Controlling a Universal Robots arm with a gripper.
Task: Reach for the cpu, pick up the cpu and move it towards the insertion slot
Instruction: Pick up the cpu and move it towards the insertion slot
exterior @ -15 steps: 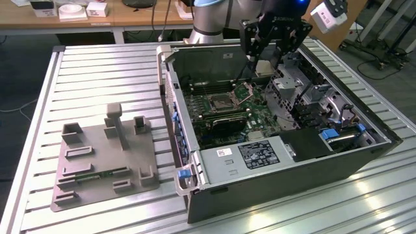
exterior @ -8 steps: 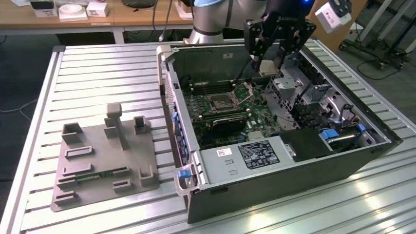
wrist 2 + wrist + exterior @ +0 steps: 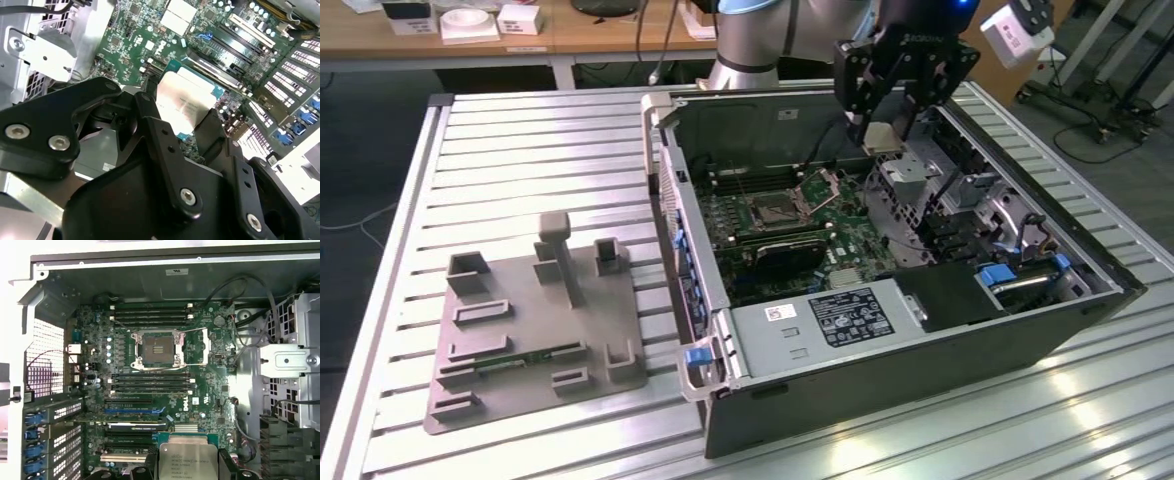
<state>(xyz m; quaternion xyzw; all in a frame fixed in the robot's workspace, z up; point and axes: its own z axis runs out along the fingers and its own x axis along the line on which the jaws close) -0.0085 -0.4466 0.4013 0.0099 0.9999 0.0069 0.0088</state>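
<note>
The claw [image 3: 186, 127] clamps the cpu [image 3: 186, 102] above the open computer case [image 3: 1067, 300].

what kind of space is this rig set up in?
Likely a robotics lab or assembly test bench. An open PC case lies on a slatted metal table, a grey fixture tray beside it, and desks with cables stand behind. The gripper holds the cpu.

Bright, even overhead light; glare on the ribbed table [image 3: 520, 140], slight wrist-view softness.
</note>
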